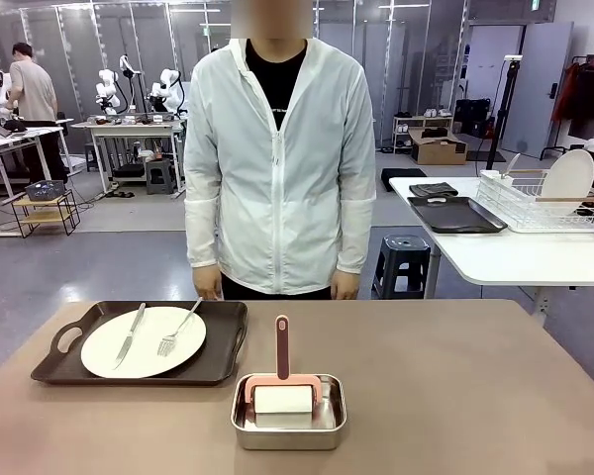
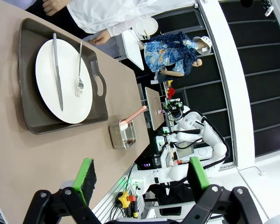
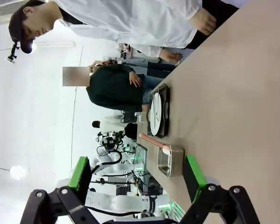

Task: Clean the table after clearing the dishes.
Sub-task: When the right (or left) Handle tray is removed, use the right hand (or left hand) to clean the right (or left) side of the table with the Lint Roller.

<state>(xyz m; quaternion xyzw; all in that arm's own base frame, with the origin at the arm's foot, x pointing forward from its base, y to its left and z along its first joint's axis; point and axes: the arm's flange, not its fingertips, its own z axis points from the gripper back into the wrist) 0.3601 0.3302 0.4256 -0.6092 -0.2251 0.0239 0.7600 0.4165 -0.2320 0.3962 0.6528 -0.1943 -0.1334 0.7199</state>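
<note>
Far edge: across the table point(image 1: 455, 386) a person point(image 1: 277, 168) stands close against the far side, both hands hanging just at that edge.
Right edge: it runs alongside a separate white table point(image 1: 515, 259), with a gap of floor between them.
Open room: your widest bare stretch is the right half of the top, from the steel pan point(image 1: 287, 433) out to the right edge. A narrower bare strip lies between pan and tray.
Left part: a dark brown tray point(image 1: 228, 336) fills the far left area, with a handle slot toward the left edge.
Dishes: a round white plate point(image 1: 150, 354) lies flat in that tray. A knife point(image 1: 130, 334) and a fork point(image 1: 178, 329) rest on it side by side, the fork's tines toward your side.
Pan: it sits mid-table by the near edge, just beside the tray's near right corner and not touching it. A white roller point(image 1: 283, 396) lies inside, its pink handle pointing to the far side.
White table: a wire rack point(image 1: 530, 203) holds a second white plate point(image 1: 568, 176) upright, and a second dark tray point(image 1: 455, 216) lies flat left of the rack.
Left gripper point(image 2: 142, 179): jaws spread wide with nothing between the green pads, above the table and well apart from the tray.
Right gripper point(image 3: 136, 175): jaws equally wide and empty, with the pan in sight beyond them.
</note>
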